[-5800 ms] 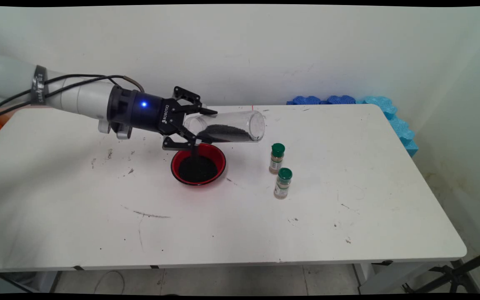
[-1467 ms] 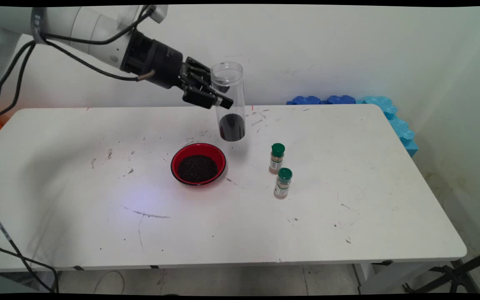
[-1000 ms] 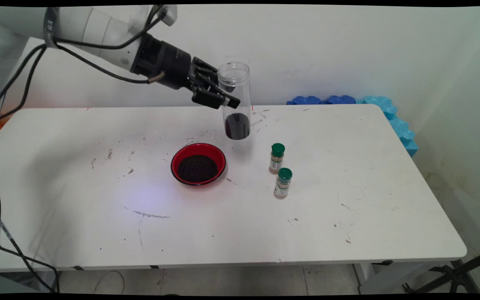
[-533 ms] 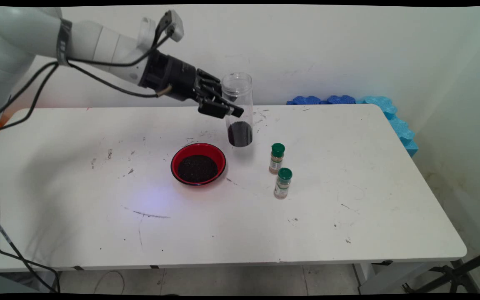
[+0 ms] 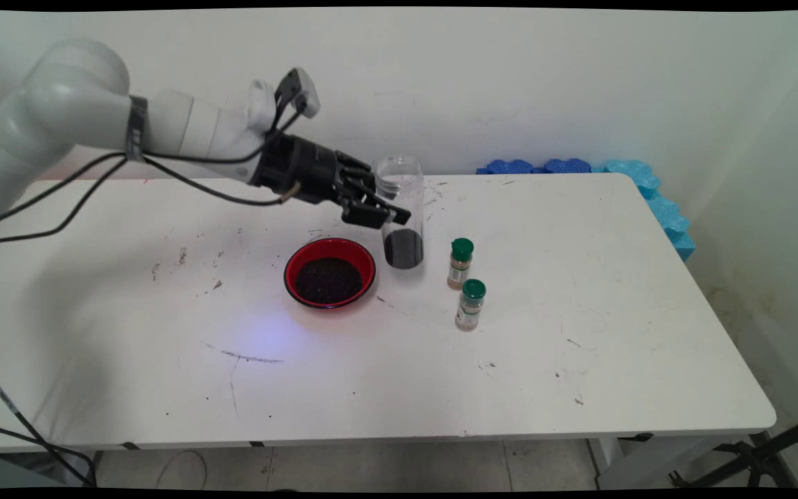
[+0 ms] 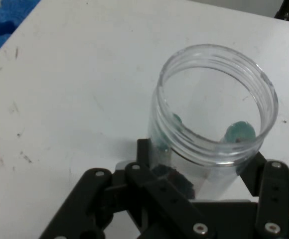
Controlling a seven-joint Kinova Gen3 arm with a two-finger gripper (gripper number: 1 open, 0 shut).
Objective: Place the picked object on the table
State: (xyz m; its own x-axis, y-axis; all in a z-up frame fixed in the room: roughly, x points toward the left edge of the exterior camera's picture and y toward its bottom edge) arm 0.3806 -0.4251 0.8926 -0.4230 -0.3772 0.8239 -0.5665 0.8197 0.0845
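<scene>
Two fingers (image 6: pixel 149 154) clamping clear jar (image 5: pixel 401 208), both views showing its open mouth.

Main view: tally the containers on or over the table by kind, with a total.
Clear jar, held upright in the gripper, dark grains at its bottom: 1
Red bowl of dark grains: 1
Green-capped spice bottles: 2
Total: 4

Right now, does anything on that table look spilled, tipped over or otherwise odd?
Nothing stands out. The clear jar is upright in the gripper, the dark grains sit inside the red bowl, and both green-capped spice bottles stand upright.
</scene>
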